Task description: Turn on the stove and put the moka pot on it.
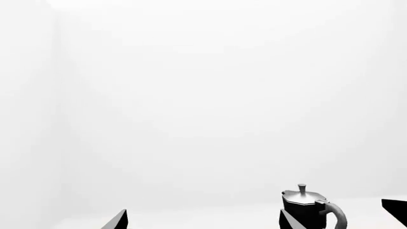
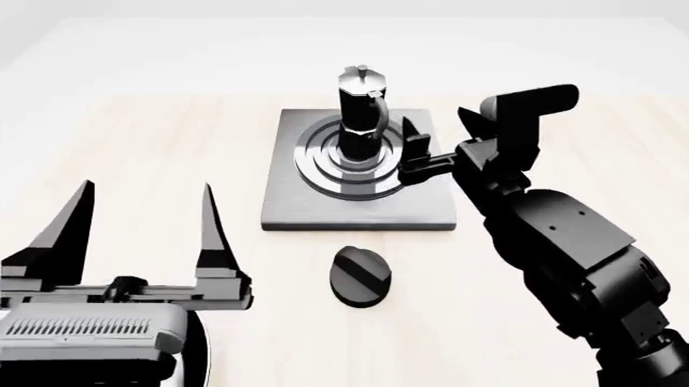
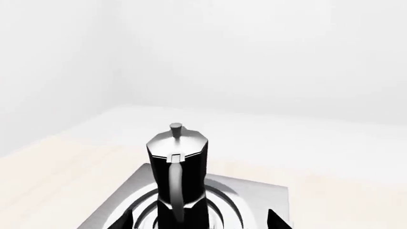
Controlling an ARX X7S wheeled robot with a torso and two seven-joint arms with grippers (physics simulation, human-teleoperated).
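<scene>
The faceted black moka pot [image 2: 362,113] with its shiny black lid stands upright on the stove [image 2: 312,205], centred on the dark rings. Both hands, left [image 2: 145,214] and right [image 2: 412,147], are open and empty over the pale wooden desk [image 2: 161,153].

Head view looks down; both wrist views face level, sharing the moka pot [image 3: 177,167].
</scene>
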